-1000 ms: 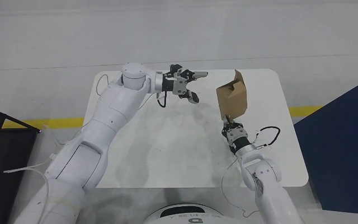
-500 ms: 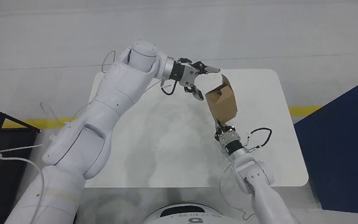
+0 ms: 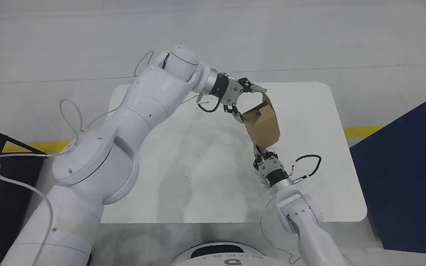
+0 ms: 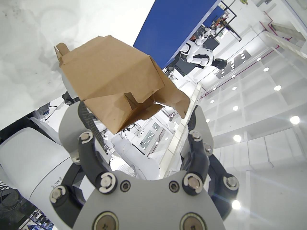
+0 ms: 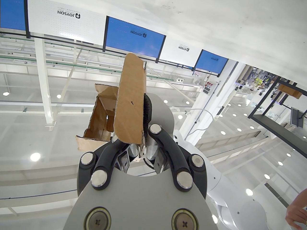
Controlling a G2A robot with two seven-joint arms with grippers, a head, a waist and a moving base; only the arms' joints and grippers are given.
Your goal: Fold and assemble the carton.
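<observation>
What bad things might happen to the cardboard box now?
1. The right gripper pinches the box by just one thin flap, so the box might slip out or the flap might bend.
2. The open left gripper sits around the box's far end. If it closes there, it might crush a wall or knock the box loose.
</observation>
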